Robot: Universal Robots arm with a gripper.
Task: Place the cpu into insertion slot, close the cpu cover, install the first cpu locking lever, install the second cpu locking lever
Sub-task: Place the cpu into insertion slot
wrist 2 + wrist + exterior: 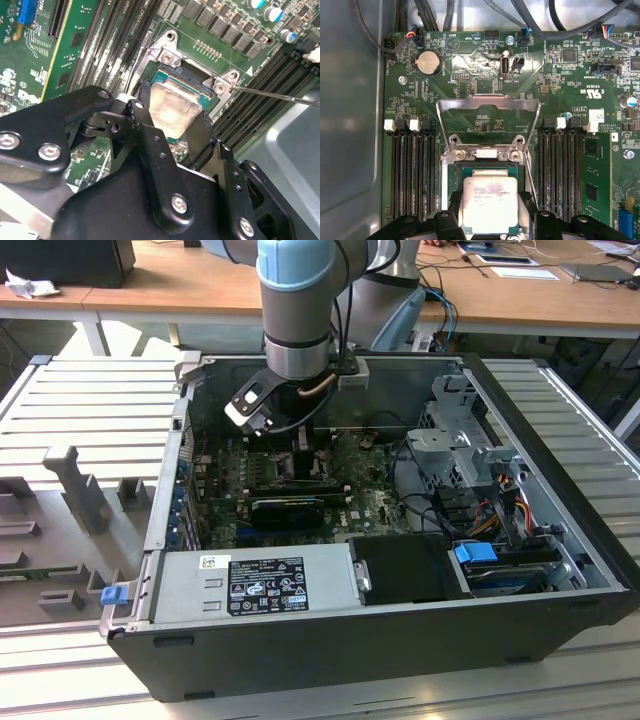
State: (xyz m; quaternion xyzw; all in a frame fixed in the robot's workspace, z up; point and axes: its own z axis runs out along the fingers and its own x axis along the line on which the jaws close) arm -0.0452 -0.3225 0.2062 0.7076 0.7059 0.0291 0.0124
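Observation:
The cpu (490,200) (172,102) is a pale grey square chip lying level at the socket (451,172) on the green motherboard. My gripper (489,206) (176,114) is down over it, one black finger (144,107) against each of two opposite edges, shut on the chip. The cpu cover (488,102), a silvery frame with an open window, stands swung up on its hinge to the right of the socket. A thin wire locking lever (280,94) (531,185) juts out unlatched beside the socket. In the exterior view my gripper (300,445) reaches deep into the open computer case (560,540).
Black memory slots (410,170) (562,170) flank the socket closely. A long black card (290,510) lies just in front of the socket, with the power supply (255,580) beyond it. A drive cage (460,440) and cables fill the exterior view's right.

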